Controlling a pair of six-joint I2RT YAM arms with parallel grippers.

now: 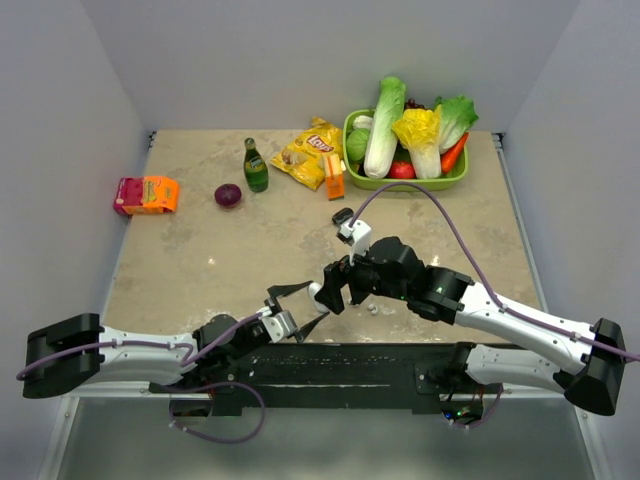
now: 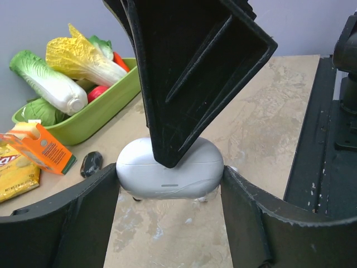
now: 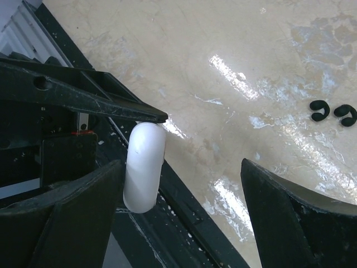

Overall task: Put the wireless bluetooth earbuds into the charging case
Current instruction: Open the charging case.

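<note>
A closed white charging case (image 2: 167,170) sits lengthwise between the fingers of my left gripper (image 2: 170,177), and both fingers touch its ends. In the right wrist view the case (image 3: 144,167) shows edge-on beside the left finger of my right gripper (image 3: 183,167), which is open wide. One right finger (image 2: 189,84) reaches down onto the case's top. Two small black curled earbuds (image 3: 332,113) lie on the table further off. Tiny white buds (image 1: 372,310) lie by the right gripper (image 1: 335,288). The left gripper (image 1: 298,306) meets it near the front edge.
A green basket (image 1: 352,165) of vegetables stands at the back right, with a chips bag (image 1: 308,152), an orange carton (image 1: 334,180) and a dark oval object (image 2: 91,163) nearby. A green bottle (image 1: 255,166), a red onion (image 1: 228,195) and a pink box (image 1: 146,194) stand at the back left. A black rail (image 1: 340,365) runs along the front.
</note>
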